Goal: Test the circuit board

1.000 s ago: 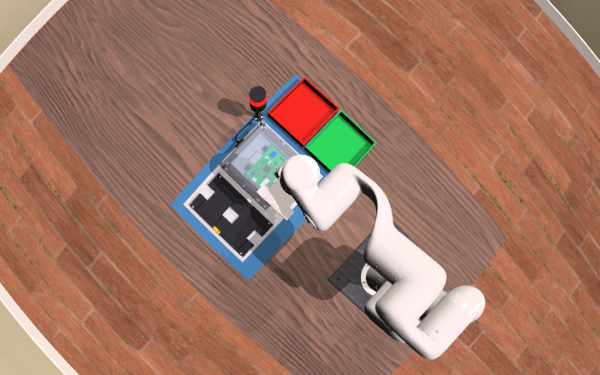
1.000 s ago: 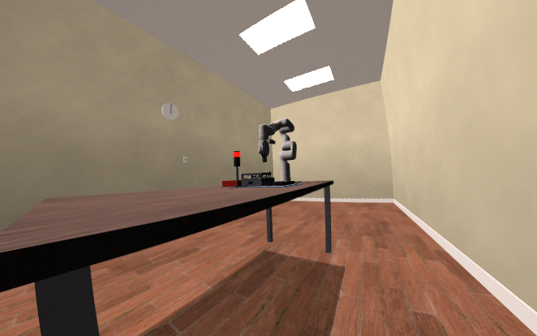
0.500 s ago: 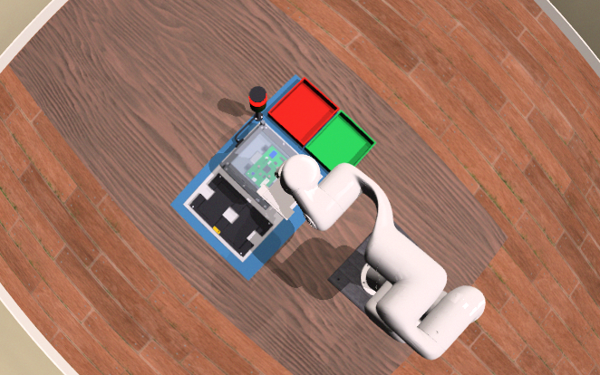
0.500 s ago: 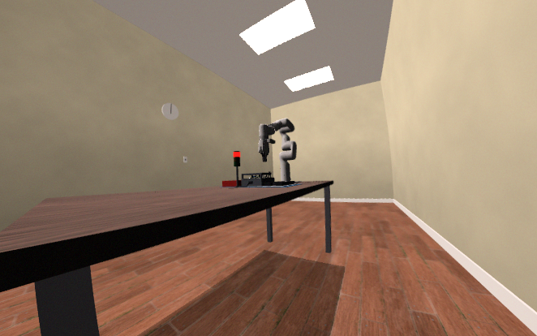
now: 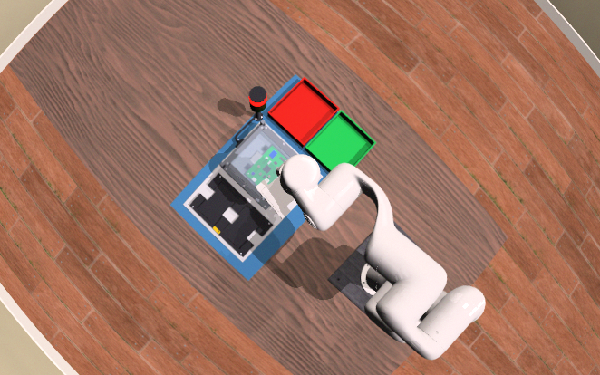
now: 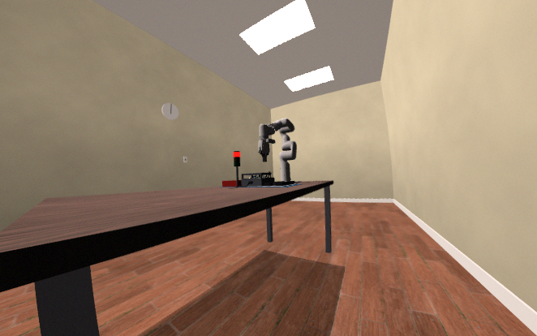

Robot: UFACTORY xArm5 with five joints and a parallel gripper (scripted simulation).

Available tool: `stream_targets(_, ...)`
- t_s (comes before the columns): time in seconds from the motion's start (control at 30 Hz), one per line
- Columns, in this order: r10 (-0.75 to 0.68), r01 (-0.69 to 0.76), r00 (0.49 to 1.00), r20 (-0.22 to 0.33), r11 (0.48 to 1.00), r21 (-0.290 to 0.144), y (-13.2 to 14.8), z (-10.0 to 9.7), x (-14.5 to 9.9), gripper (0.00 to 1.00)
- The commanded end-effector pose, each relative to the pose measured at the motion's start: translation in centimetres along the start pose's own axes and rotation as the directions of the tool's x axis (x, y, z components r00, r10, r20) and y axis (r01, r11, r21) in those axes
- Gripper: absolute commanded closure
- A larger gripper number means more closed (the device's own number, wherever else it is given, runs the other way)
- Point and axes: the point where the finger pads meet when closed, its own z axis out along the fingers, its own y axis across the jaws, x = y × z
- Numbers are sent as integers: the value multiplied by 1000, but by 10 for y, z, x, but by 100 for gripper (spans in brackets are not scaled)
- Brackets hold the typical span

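Note:
The green circuit board (image 5: 265, 167) lies in the tester (image 5: 259, 160) under the see-through lid, which looks down over it. The signal light (image 5: 257, 98) on its black post glows red, and it also shows in the side view (image 6: 235, 155). The red bin (image 5: 303, 110) and the green bin (image 5: 339, 142) stand side by side beyond the tester. The black tray (image 5: 229, 215) holds no board. My gripper (image 6: 264, 158) hangs shut and empty well above the tester (image 6: 255, 178). From above it is hidden under my white wrist (image 5: 300, 175).
Tester, tray and bins stand on a blue mat (image 5: 208, 196). My arm's base (image 5: 372, 279) sits on a dark plate close to the mat. The red bin's side shows low at the table's far end (image 6: 230, 183).

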Motion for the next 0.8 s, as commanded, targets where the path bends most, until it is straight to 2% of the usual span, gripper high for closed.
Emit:
stream_targets(0.0,136,-136,991,-1,991,-4,1,-1,0,100)
stream_targets(0.07,136,-136,991,-1,991,-4,1,-1,0,100)
stream_targets(0.17,234,-234,972,-1,972,-4,1,-1,0,100)
stream_targets(0.37,398,-398,918,-2,918,-3,1,-1,0,100)
stream_targets(0.57,542,-542,840,-2,840,-3,1,-1,0,100)
stream_targets(0.63,542,-542,840,-2,840,-3,1,-1,0,100)
stream_targets(0.77,657,-657,754,-3,754,-3,1,-1,0,100)
